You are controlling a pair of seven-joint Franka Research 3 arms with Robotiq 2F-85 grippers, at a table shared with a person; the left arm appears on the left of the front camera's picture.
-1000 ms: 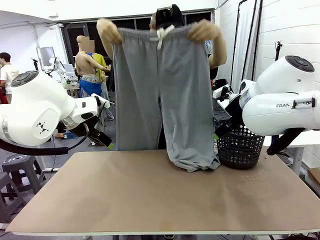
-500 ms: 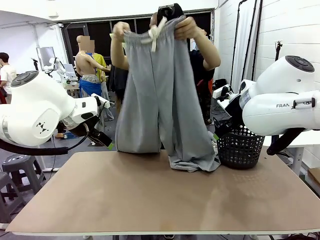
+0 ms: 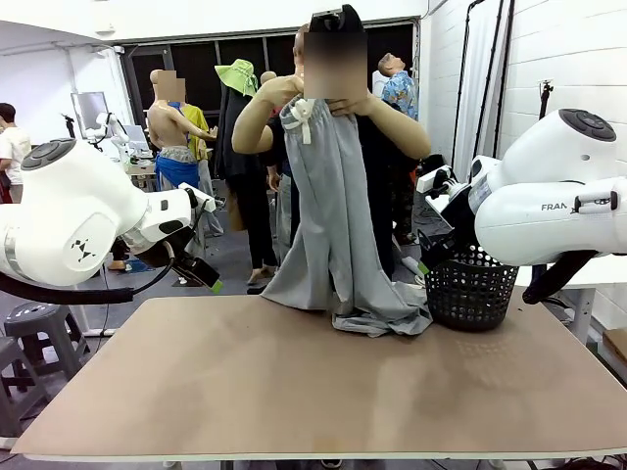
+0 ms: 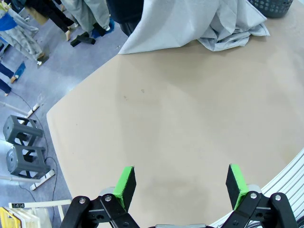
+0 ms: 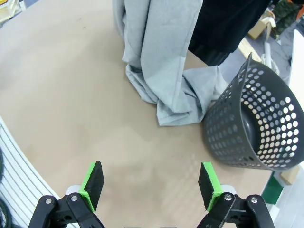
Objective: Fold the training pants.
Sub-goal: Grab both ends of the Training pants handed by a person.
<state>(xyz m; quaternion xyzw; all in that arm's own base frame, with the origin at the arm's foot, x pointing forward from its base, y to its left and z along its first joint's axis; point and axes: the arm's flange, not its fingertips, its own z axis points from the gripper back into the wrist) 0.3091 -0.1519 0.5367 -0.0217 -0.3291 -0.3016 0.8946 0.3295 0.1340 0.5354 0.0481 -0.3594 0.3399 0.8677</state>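
A person [image 3: 390, 166] holds the training pants [image 3: 328, 215] up by the gathered waistband, legs pooling on the desk [image 3: 294, 392]; left fingers [image 4: 125, 183] and right fingers [image 5: 93, 183] wide, empty

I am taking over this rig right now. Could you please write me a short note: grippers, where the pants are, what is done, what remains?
Left gripper: open, empty, above the bare table.
Right gripper: open, empty, above the table near the black basket.
Training pants: a person at the far side holds them up by the waistband; the leg ends lie crumpled on the table beside the basket.
Done: the legs seem brought together lengthwise.
Left: lay the pants flat and finish the folding. Neither gripper touches them.
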